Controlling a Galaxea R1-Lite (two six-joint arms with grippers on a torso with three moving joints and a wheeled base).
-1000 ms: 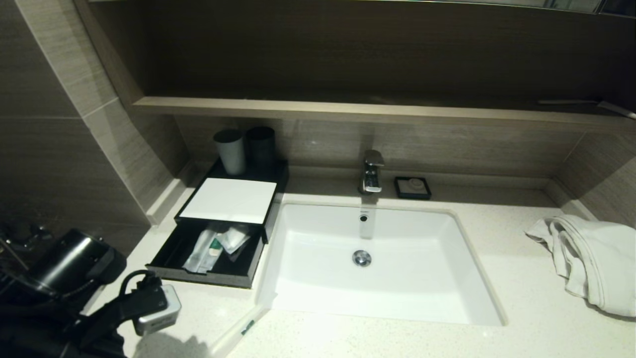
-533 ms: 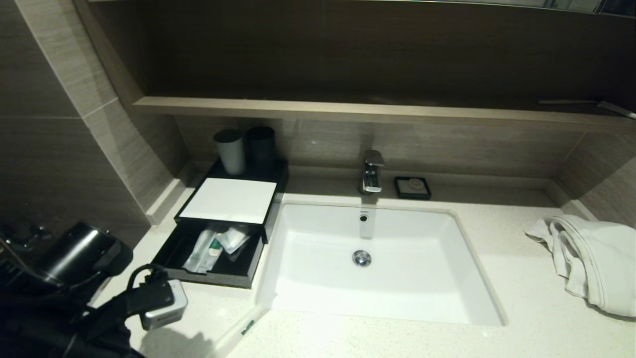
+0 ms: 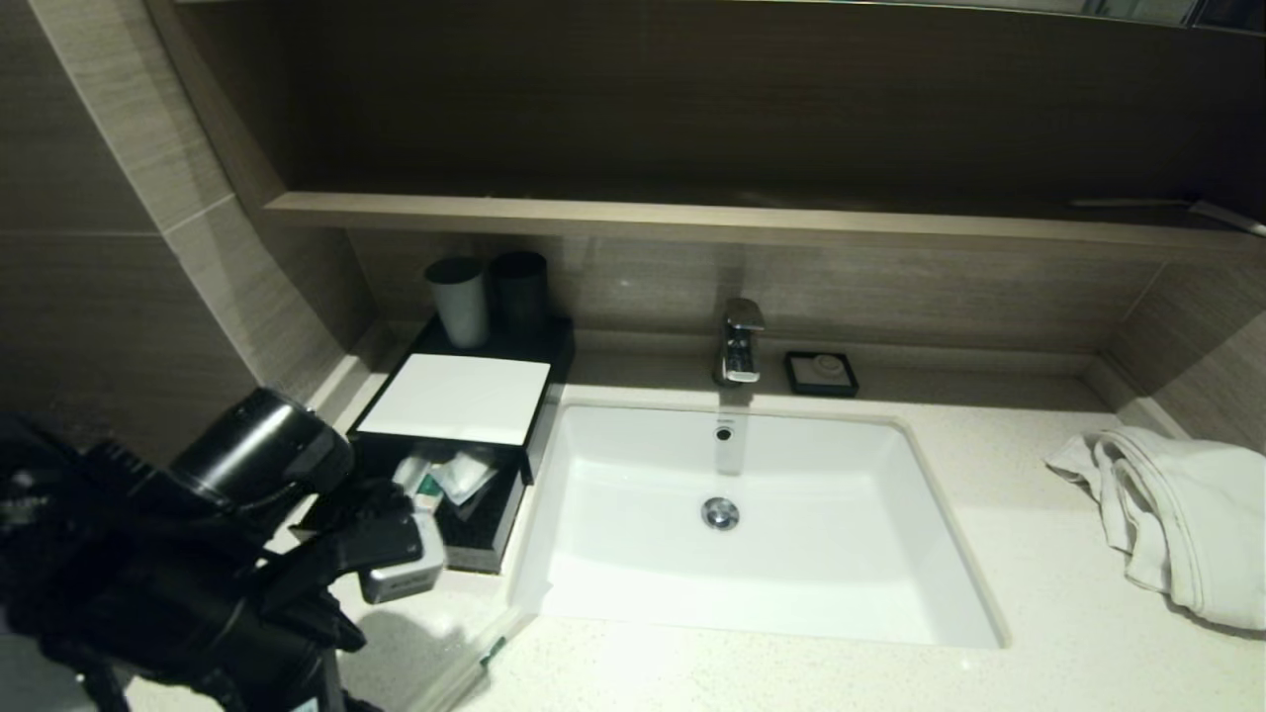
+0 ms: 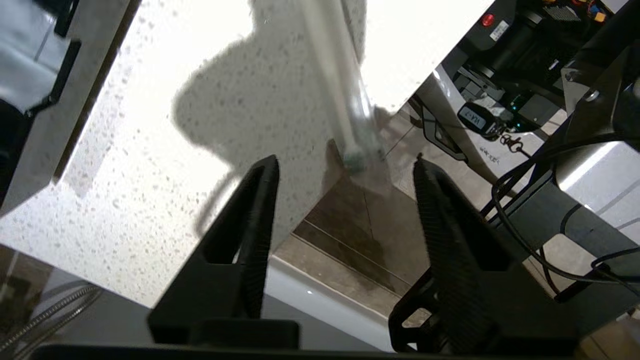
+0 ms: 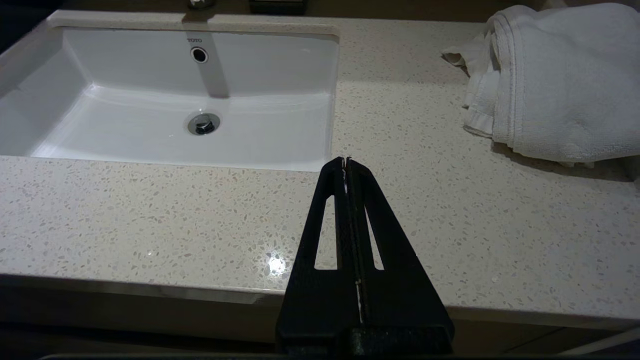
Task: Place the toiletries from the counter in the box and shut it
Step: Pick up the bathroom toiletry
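Observation:
The box [image 3: 453, 399], a black case with a white top panel, stands left of the basin on the counter [image 3: 1039, 554]. Its front drawer [image 3: 485, 539] is pulled out and holds sachets and a clear packet [image 3: 450, 475]. One long translucent sachet [image 3: 473, 661] lies at the counter's front edge. Its green-marked end [image 4: 356, 159] overhangs the edge. My left gripper [image 4: 345, 165] is open and empty just short of that end. The left arm [image 3: 247, 554] covers the drawer's left part. My right gripper [image 5: 346, 160] is shut and empty over the counter, right of the basin.
The white basin [image 3: 791, 465] sits mid-counter with a chrome tap [image 3: 741, 341] and a black soap dish [image 3: 821, 373] behind it. Two cups [image 3: 459, 300] stand on the back of the box. A white towel [image 3: 1177, 514] lies at the right. A wooden shelf [image 3: 692, 218] overhangs the back.
My left arm has swung right toward the box, and now hides the drawer's front left corner. The sachet on the counter edge has not moved.

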